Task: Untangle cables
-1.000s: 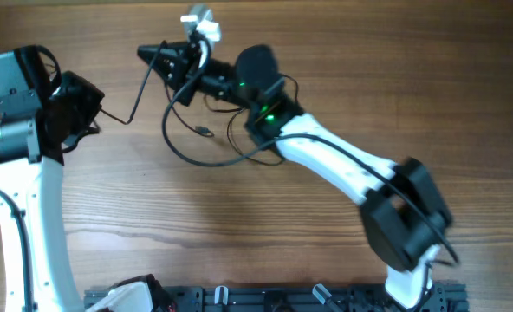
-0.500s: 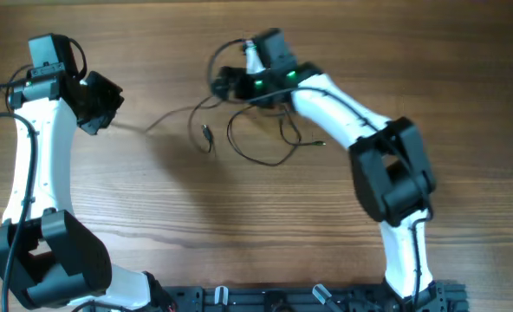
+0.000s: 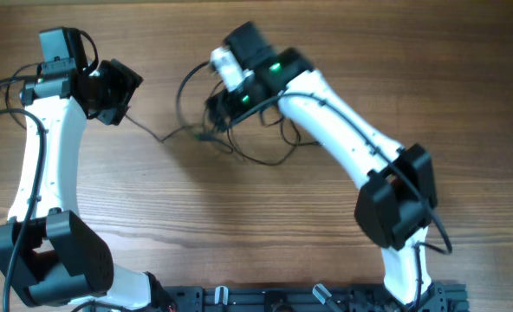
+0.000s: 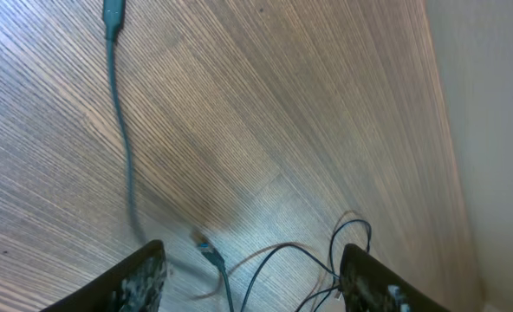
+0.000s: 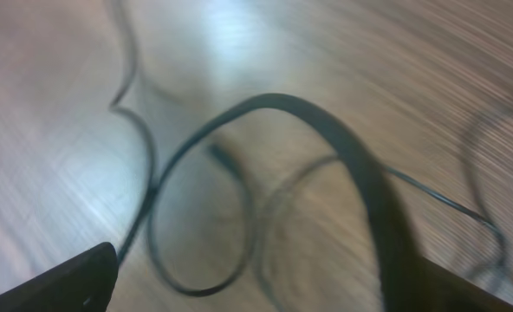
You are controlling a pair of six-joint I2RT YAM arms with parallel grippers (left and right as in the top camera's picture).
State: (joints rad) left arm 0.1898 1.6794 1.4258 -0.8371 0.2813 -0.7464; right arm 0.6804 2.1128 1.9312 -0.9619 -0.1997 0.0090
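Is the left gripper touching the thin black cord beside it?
Cannot tell. Left wrist view shows left gripper open, thin black cord blurring beside it; overhead hides any contact.

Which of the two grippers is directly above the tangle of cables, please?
The right gripper hovers over the cables; the left gripper sits off to one side.

A brown, wood-grained worktop [image 3: 239, 225] is spread across the overhead frame, with a black rail [image 3: 343, 296] along its lower edge. A pale, plain surface [image 4: 490, 130] is seen at the right of the left wrist view.
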